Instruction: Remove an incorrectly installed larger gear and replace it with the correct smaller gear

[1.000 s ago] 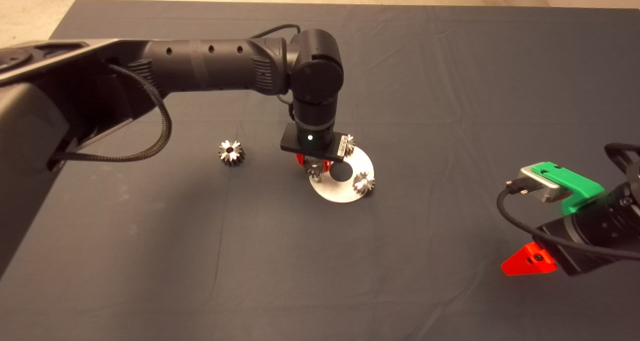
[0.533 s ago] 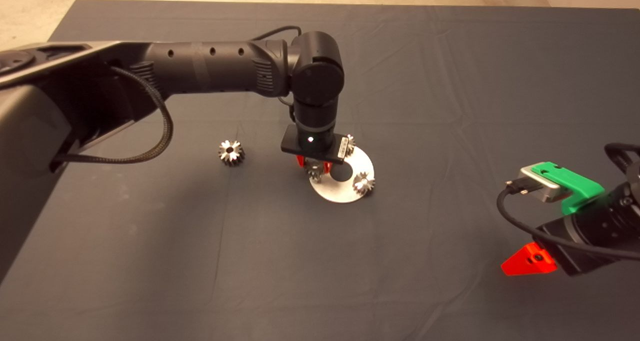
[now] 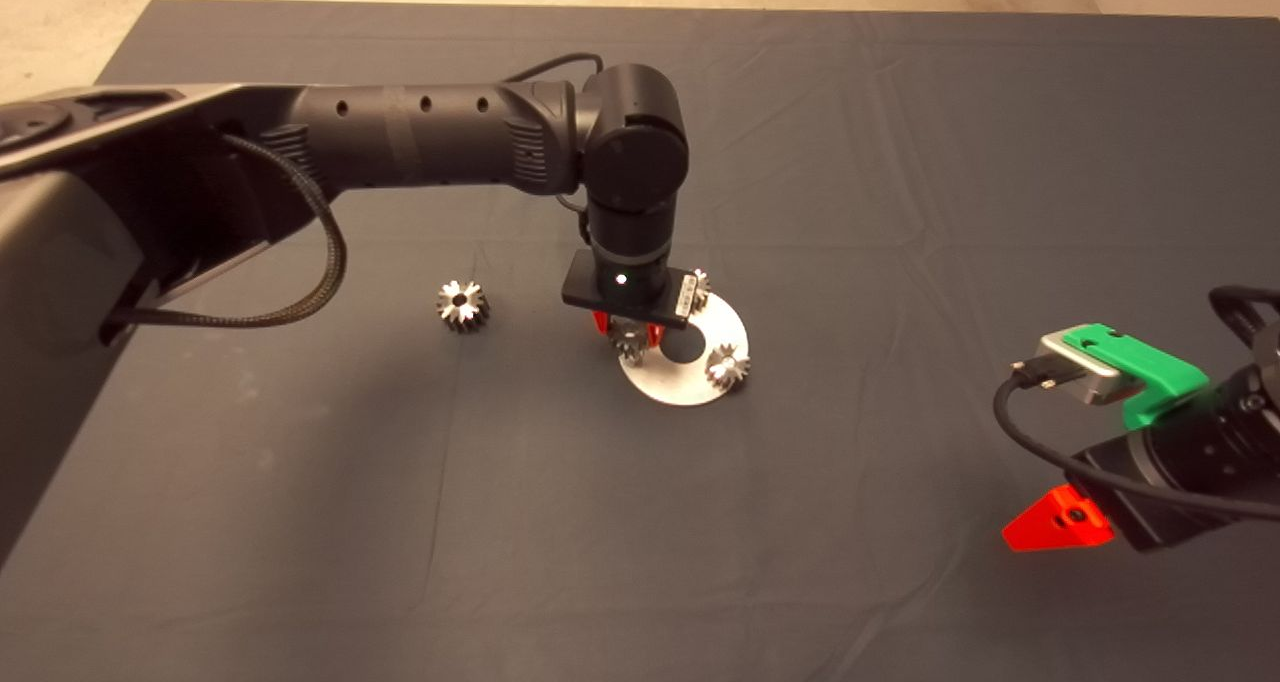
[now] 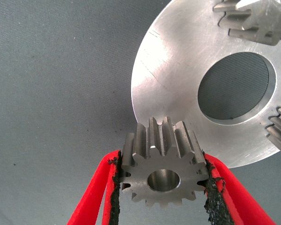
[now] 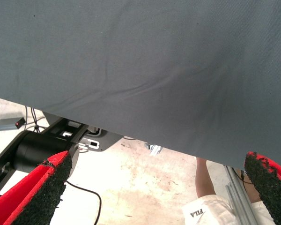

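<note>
Unmoved, left claw [image 4: 163, 187] clamps smaller gear [image 4: 163, 168] beside disc [image 4: 178, 70].

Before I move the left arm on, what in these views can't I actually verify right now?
- Head view: the left gripper and the gear it holds sit mostly under the wrist, so whether the gear touches the metal disc is unclear.
- Head view: the far gear is half hidden by the wrist.
- Left wrist view: two gears on the disc are cut off by the edges.
- The loose gear: too small to compare sizes.
</note>
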You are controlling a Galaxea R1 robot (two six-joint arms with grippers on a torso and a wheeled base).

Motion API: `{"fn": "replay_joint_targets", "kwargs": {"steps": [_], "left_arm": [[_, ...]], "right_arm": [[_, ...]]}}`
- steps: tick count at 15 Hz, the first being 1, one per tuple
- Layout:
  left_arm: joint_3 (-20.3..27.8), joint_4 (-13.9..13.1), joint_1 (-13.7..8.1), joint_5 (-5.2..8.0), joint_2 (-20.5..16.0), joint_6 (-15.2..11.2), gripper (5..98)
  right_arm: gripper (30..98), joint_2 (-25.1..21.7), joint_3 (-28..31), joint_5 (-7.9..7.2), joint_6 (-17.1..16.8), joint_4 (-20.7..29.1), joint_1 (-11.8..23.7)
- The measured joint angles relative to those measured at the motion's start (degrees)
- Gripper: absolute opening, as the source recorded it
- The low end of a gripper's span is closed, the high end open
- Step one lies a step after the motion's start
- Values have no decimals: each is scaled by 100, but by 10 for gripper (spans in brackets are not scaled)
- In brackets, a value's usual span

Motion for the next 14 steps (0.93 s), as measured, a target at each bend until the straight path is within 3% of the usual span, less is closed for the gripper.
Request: {"fn": "replay_joint_targets", "kwargs": {"steps": [14], "left_arm": [[65,1,35,-16,4,-2,375]], "right_arm": [[977,-5,0,0,-2,0,0]]}}
